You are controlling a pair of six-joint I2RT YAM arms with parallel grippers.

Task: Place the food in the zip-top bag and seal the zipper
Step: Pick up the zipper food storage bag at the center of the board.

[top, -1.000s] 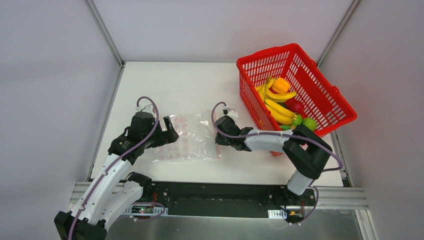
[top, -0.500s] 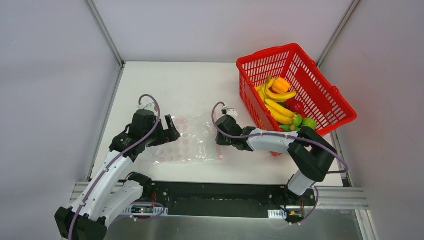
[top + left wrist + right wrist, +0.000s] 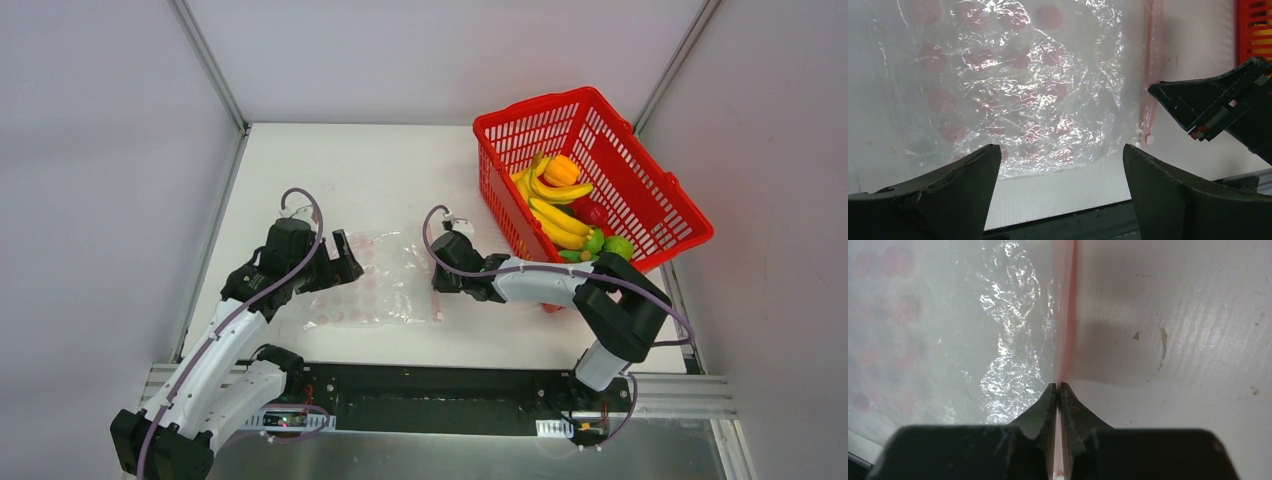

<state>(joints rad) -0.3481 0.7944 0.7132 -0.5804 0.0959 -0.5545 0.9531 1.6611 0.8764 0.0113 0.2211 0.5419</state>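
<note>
The zip-top bag [image 3: 385, 285] lies flat on the white table, clear with pale pink dots, and fills the left wrist view [image 3: 1013, 90]. Its zipper [image 3: 1066, 315] is the pink strip along the right edge [image 3: 1151, 70]. My right gripper [image 3: 1058, 389] is shut on that strip, which runs between its fingertips; from above it sits at the bag's right edge [image 3: 438, 283]. My left gripper [image 3: 345, 258] hovers open over the bag's left part, nothing between its fingers [image 3: 1060, 165]. The food, yellow bananas [image 3: 552, 208], an orange [image 3: 562, 170], green pieces [image 3: 616, 247] and a red piece [image 3: 592, 212], is in the basket.
A red lattice basket [image 3: 590, 100] stands tilted at the back right, close to my right arm. Grey walls enclose the table on three sides. The black front rail [image 3: 1088, 220] lies just beyond the bag's near edge.
My right gripper has stayed almost still on the zipper strip. My left gripper has barely moved over the bag and stays open.
</note>
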